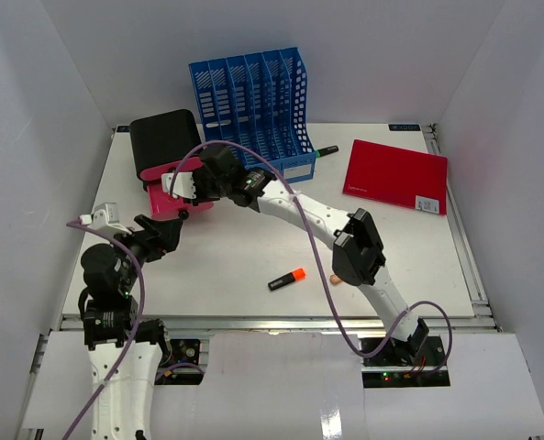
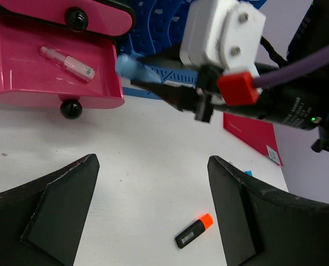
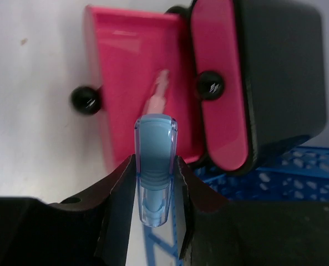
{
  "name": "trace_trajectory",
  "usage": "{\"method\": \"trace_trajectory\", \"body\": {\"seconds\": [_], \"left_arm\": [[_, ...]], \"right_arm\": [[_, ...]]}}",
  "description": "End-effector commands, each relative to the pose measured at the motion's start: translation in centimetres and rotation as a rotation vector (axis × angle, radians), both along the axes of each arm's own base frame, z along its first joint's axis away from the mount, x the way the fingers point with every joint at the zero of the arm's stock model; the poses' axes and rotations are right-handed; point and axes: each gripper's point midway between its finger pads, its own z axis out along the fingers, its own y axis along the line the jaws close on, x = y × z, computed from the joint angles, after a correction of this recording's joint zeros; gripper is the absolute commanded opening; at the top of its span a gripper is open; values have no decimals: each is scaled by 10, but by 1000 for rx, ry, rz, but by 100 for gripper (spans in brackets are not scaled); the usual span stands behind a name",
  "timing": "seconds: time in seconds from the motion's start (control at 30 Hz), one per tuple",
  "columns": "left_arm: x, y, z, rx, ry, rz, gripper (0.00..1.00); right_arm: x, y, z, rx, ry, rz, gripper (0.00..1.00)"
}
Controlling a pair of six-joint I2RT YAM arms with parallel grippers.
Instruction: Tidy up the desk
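Note:
On the white desk [image 1: 235,261], a black organiser [image 1: 164,139] at the back left has its pink drawer [image 1: 166,200] pulled open. A clear pen [image 2: 67,62] lies inside the drawer [image 3: 136,94]. My right gripper [image 3: 156,166] is shut on a light-blue capped marker [image 3: 155,172]. It hovers at the drawer's right edge [image 1: 182,186], and the marker tip [image 2: 130,66] pointing toward the drawer. My left gripper [image 2: 152,160] stands open and holds nothing, high over the desk at the front left [image 1: 172,229]. A black highlighter with an orange cap [image 1: 287,279] lies ahead of it [image 2: 193,231].
A blue file rack [image 1: 253,101] stands at the back centre, close behind the right gripper. A green-capped marker [image 1: 325,150] lies beside its right end. A red notebook [image 1: 396,175] lies flat at the back right. White walls close in three sides.

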Motion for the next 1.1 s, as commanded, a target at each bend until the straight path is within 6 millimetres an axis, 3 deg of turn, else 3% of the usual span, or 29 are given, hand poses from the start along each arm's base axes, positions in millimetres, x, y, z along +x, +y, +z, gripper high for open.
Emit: {"method": "trace_trajectory", "body": {"seconds": [0.0,0.1,0.3,0.5,0.67,0.9,1.03,1.07], "left_arm": [[-13,13,9,17,-6,82,91],[-19,17,14,28,-21,110,91],[-28,19,20,31,-47,125,91],[-34,18,22,29,-53,123,91],[-35,11,21,13,-48,89,91],[-36,-9,11,-33,-34,-20,91],[-33,-28,2,-89,3,-135,91],[-32,-34,0,-110,20,-169,91]], "right_arm": [[27,35,57,252,-170,-54,8],[34,48,59,328,-172,-63,8],[32,61,30,345,-106,-48,14],[30,59,-5,301,-61,-51,32],[26,55,-13,286,-35,-50,49],[16,40,17,320,80,-48,64],[5,8,54,348,227,-28,66],[3,-1,52,329,263,-19,66]]}}
